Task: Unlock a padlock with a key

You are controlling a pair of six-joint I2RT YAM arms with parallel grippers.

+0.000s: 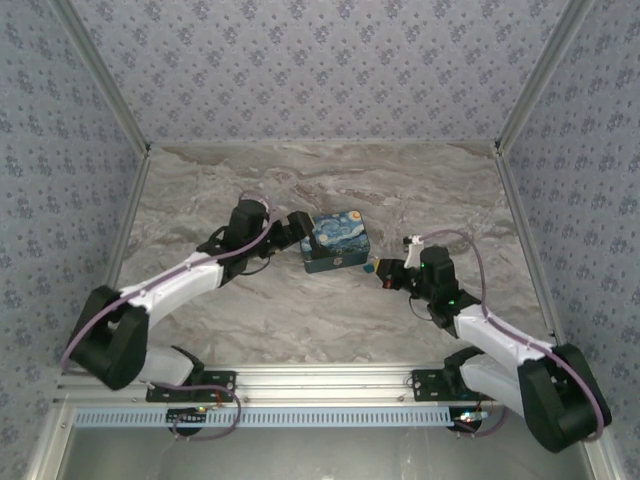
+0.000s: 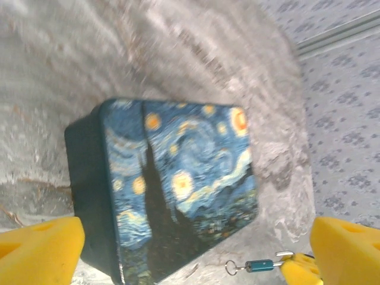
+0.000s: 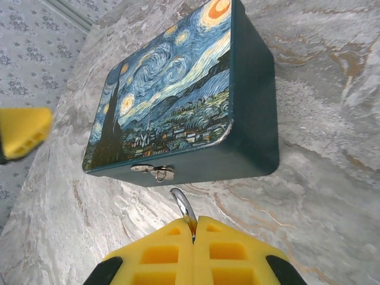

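Clearly the right gripper [image 3: 193, 224] is nearer: pressed together, it pinches the padlock [image 2: 264, 265], held just off the latch [image 3: 153, 171] side of the starry box [image 1: 337, 240], long axis pointing toward that face. The left gripper [image 2: 197, 237], spread wide, hovers at the box's other end. The padlock is a tiny blue barrel with thin silvery ends.

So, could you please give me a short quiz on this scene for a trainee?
1. True or false: the left pincer is clamped shut.
2. The right pincer holds: A) nothing; B) a tiny blue-bodied padlock with a silvery loop; C) a pen.
3. Fill in: the blue starry-night painted box has its small metal latch facing the ___ pincer.
Key: 1 false; 2 B; 3 right.
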